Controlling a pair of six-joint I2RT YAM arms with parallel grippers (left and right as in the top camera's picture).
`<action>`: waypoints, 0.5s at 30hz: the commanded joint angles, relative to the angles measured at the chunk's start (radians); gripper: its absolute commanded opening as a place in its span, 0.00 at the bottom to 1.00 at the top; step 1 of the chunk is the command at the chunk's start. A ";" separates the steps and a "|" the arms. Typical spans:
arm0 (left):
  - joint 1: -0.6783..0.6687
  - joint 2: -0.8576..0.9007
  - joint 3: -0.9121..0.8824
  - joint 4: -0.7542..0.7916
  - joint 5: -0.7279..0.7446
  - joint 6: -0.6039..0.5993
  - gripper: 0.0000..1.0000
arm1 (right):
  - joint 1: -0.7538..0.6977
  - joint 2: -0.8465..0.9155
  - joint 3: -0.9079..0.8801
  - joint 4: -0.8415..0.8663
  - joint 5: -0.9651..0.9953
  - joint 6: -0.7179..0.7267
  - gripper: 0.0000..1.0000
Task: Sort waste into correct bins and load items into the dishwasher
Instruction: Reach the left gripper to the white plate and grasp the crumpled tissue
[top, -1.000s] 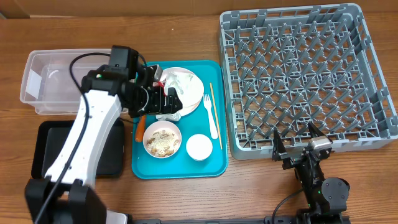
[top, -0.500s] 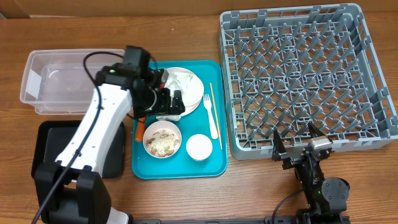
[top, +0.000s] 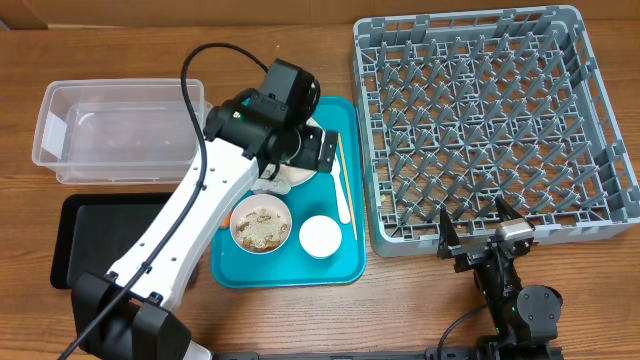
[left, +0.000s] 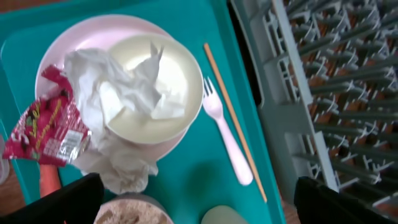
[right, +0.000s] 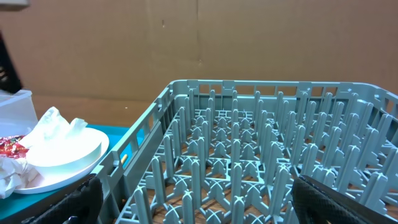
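While left gripper (left: 198, 202) gapes, napkins (left: 124, 99) on plate (left: 65, 45)

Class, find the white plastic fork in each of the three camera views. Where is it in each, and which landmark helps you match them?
Overhead: the white plastic fork lies on the right side of the teal tray, beside the wooden stick.
Left wrist: the fork is right of centre, between the stacked plates and the stick.
Right wrist: not in it.
Shared landmark: the grey dish rack, seen in all three views.
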 joint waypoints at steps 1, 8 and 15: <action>0.009 -0.004 0.029 0.027 0.023 -0.005 1.00 | -0.005 -0.009 -0.011 0.005 0.008 -0.003 1.00; 0.009 -0.002 0.028 0.091 0.019 0.044 1.00 | -0.005 -0.009 -0.011 0.005 0.008 -0.003 1.00; 0.009 0.000 0.028 0.113 -0.012 0.055 1.00 | -0.005 -0.009 -0.011 0.005 0.008 -0.003 1.00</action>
